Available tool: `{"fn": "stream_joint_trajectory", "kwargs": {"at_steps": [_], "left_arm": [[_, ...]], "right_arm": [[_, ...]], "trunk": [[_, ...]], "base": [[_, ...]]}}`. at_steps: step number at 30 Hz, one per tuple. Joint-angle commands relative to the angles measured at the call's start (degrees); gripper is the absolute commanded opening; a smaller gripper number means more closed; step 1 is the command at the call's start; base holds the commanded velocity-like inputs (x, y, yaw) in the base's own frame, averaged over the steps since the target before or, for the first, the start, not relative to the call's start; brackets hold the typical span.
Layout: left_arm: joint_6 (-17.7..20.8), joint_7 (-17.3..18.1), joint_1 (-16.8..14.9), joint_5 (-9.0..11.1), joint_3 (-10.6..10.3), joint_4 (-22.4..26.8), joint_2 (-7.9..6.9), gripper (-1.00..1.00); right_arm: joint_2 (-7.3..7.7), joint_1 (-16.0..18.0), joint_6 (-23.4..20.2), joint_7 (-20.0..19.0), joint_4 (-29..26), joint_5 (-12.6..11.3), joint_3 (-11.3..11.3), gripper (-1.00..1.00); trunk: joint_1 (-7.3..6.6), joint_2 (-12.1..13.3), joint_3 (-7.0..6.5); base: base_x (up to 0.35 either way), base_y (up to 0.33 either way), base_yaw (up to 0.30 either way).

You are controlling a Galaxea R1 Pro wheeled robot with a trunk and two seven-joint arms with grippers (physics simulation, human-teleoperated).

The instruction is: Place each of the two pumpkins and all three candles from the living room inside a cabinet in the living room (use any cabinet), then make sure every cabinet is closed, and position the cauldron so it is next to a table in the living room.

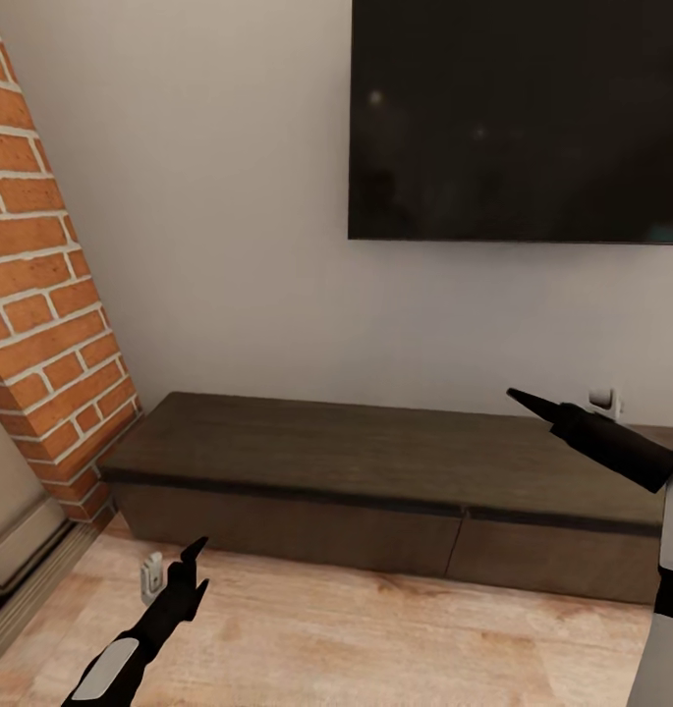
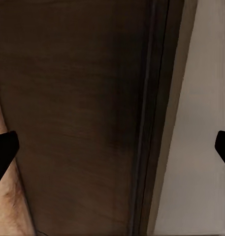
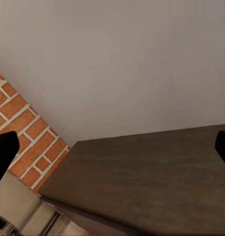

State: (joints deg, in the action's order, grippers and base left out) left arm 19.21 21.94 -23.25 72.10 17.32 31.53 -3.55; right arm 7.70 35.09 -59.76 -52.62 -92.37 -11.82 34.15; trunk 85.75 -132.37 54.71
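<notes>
The long, low cabinet (image 1: 375, 462) stands against the far wall (image 1: 228, 245) under the television (image 1: 518, 118), its fronts closed. The left gripper (image 1: 191, 570) hovers over the floor (image 1: 375, 638) near the cabinet front, fingers spread and empty. The right gripper (image 1: 532, 403) hovers above the cabinet top, fingers spread and empty. A brick column (image 1: 41, 295) rises at left.
</notes>
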Motion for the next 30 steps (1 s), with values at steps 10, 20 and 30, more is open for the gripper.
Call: {"fn": "stream_joint_trajectory", "kwargs": {"at_steps": [10,20,30], "left_arm": [[0.88,10.25,0.48,-0.28,-0.14,1.38,-0.32,1.00],[0.54,12.01,0.58,-1.15,-2.65,1.28,-0.27,1.00],[0.20,11.83,0.57,-1.45,-4.59,0.74,0.44,1.00]], "right_arm": [[-0.15,-0.36,-0.24,-1.70,0.00,0.06,-5.55,1.00],[-0.09,-0.46,-0.24,-2.08,0.00,0.05,-8.38,1.00],[0.02,-0.21,-0.24,-2.13,0.00,0.05,-8.48,1.00]], "trunk": [[2.19,-4.05,1.85],[4.39,-8.06,3.65],[6.00,-10.91,5.57]], "base": [[0.000,0.000,-0.001],[0.000,0.000,0.000],[0.000,0.000,0.000]]}}
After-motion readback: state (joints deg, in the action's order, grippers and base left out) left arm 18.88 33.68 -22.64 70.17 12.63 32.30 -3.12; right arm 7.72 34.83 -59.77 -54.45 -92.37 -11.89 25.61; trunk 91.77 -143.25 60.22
